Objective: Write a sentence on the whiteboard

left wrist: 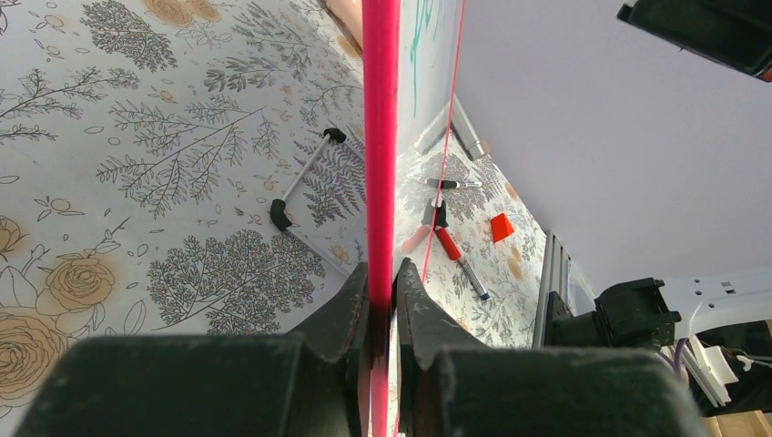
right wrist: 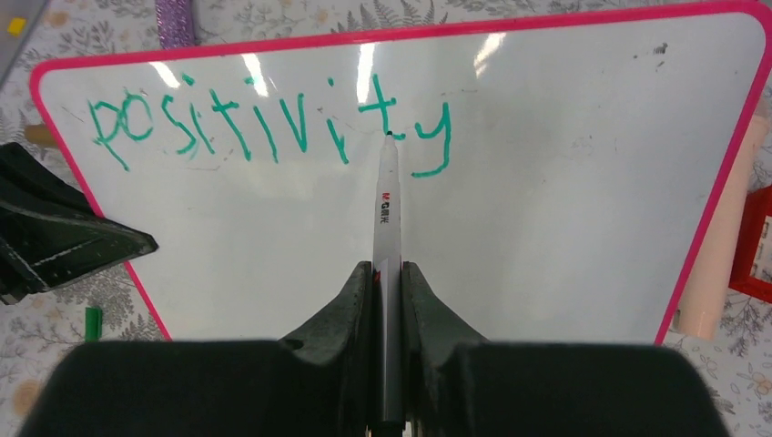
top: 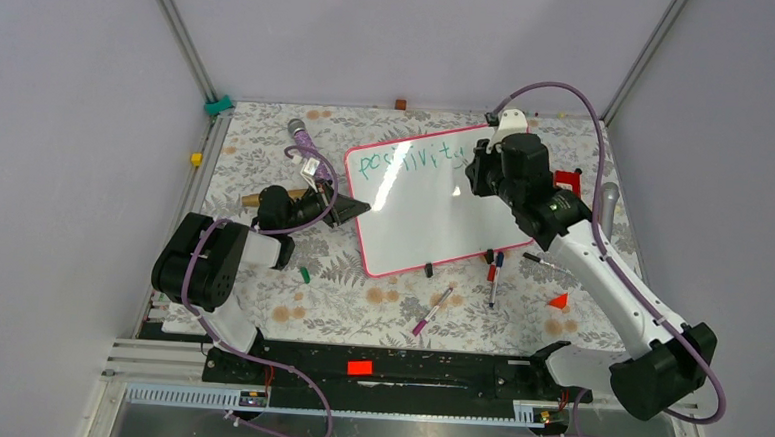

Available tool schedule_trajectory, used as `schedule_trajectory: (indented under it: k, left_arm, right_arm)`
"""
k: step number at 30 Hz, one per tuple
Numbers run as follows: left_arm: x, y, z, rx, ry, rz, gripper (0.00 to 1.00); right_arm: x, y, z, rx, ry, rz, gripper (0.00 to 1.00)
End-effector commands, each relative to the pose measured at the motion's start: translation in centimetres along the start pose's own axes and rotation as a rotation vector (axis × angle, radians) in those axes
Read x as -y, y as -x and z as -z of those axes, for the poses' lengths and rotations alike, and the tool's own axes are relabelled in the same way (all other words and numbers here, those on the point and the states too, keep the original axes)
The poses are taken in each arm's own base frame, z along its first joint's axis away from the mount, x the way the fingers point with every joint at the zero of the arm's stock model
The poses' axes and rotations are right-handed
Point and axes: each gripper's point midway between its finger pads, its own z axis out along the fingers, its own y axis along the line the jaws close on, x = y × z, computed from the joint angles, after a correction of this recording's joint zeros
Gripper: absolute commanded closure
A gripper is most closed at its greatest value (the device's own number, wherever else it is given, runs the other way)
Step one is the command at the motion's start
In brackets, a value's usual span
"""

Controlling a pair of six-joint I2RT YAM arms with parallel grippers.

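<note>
Glossy whiteboard [right wrist: 564, 237], glare streaks; smooth pink plastic frame. Matt floral-print surface [top: 267, 152]. Grainy matt black plastic right pincer [right wrist: 389, 271]. Smooth white marker [right wrist: 386, 196] barrel.

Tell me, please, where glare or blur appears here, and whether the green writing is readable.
Right wrist view: bright glare makes short streaks along the top of the whiteboard, yet the green writing reads clearly. Left wrist view: the left gripper, close to the lens, is dark with little detail. Top external view: a bright glare streak on the whiteboard, the writing small.

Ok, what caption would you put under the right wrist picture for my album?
Right end effector holds a marker, tip at the green word "positivity" on the whiteboard.
</note>
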Motion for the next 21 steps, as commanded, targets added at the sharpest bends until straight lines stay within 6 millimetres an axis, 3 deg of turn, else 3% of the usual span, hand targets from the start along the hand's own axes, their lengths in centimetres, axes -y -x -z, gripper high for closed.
schedule_trajectory:
  k: [1,21]
  left_arm:
    - [-2.2,-2.0,0.6,-0.04,0.086,-0.02,1.0]
    - [-2.6,-2.0,0.5,-0.051,0.111,-0.027,0.98]
  right_arm:
    - [-1.2,2.4,0.6,0.1,0.068,-0.024,1.0]
    - [-2.6,3.3,4.4,0.193,0.052,-0.281,1.0]
